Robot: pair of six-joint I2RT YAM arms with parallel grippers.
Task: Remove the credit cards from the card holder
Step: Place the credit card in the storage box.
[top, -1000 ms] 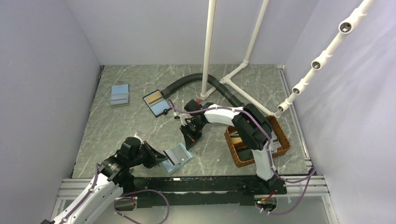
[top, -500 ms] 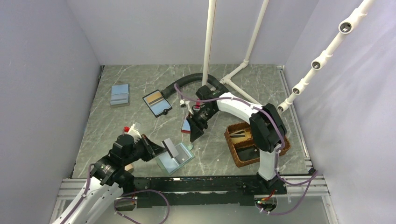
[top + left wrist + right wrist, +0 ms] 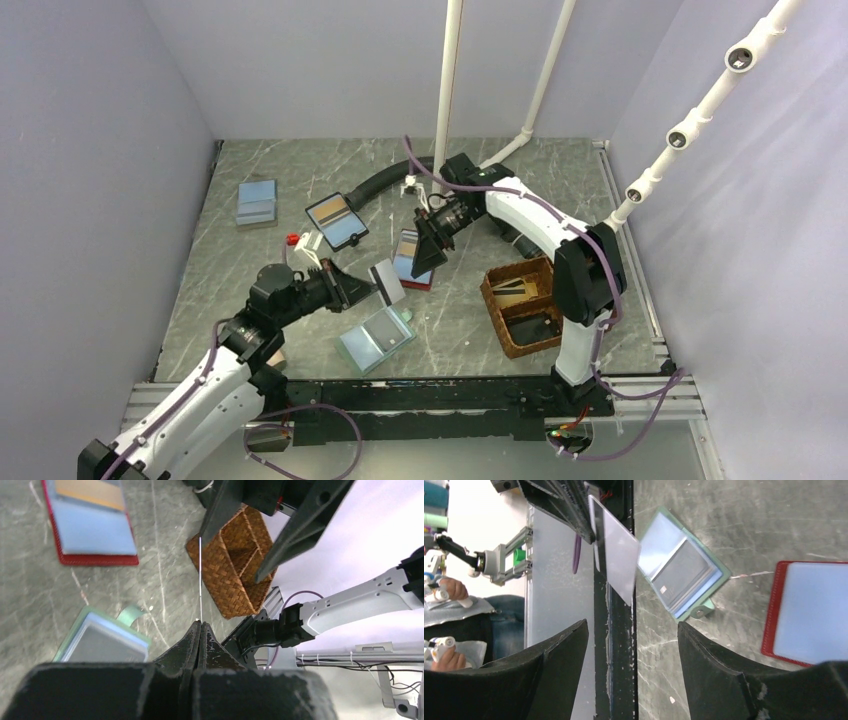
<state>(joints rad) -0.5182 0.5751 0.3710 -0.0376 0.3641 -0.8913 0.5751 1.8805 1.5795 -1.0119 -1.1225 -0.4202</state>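
Teal card holder [image 3: 356, 350] open flat; pale credit card [image 3: 387, 282] aloft, tilted.

The left arm [image 3: 190, 405] and right arm [image 3: 522, 210] are white shells joined by black cylindrical joints, with thin purple cables [image 3: 310, 407] trailing along them. The left gripper [image 3: 199, 626] and right gripper [image 3: 633, 625] have matte black, wedge-shaped, scuffed fingers.

Woven wicker basket [image 3: 225, 575], marbled table [image 3: 230, 265], seemingly smooth plastic credit card [image 3: 616, 555].
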